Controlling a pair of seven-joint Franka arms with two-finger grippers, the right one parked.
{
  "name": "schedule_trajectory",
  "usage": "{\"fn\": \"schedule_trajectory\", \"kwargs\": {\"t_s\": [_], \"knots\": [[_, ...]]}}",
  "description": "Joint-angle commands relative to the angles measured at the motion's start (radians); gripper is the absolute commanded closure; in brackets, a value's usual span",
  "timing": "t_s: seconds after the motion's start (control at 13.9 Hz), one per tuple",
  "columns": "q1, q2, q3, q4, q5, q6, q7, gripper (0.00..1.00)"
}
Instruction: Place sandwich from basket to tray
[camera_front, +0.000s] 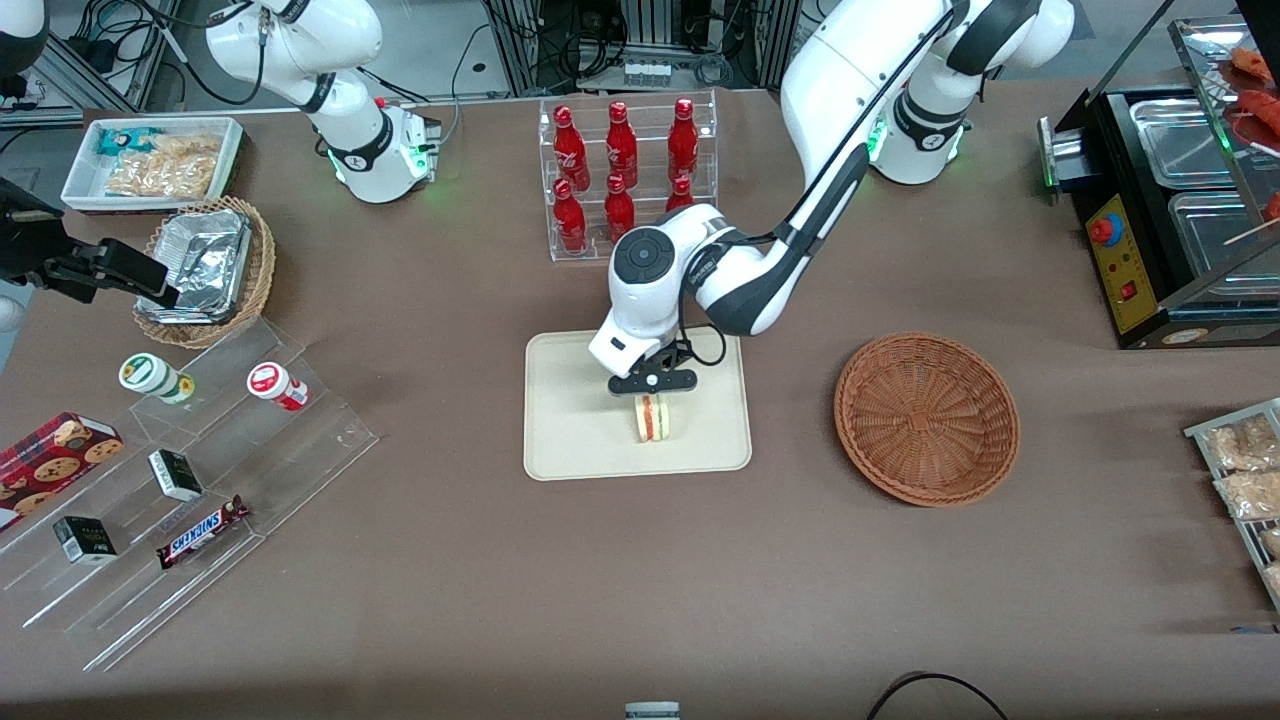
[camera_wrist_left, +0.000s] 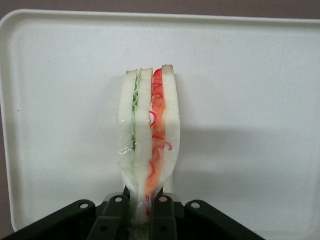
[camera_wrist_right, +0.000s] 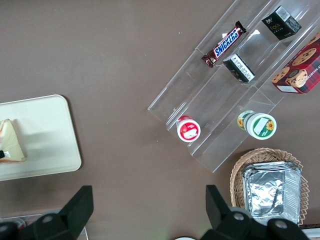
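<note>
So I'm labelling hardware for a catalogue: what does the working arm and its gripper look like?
The working arm has glossy white shells with dark grey joint sections, a black round cap, a green light ring at its base and a thin black cable by the wrist. Its gripper, above the tray, is black.
</note>
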Motion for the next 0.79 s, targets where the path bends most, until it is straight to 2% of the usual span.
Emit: {"fn": "schedule_trajectory", "kwargs": {"t_s": [0.0,0.07,0.36,0.58,0.72], "knots": [[-0.019,0.018,0.009,0.031,-0.014,0.005,-0.005,0.26],[-0.017,0.013,0.01,0.031,-0.014,0.005,-0.005,0.02],[0.004,-0.086,0.016,0.022,-0.016,-0.047,-0.065,0.01],[0.078,-0.217,0.016,0.022,-0.016,-0.218,-0.077,0.01],[0.143,-0.334,0.018,0.022,-0.02,-0.4,-0.097,0.01]]}}
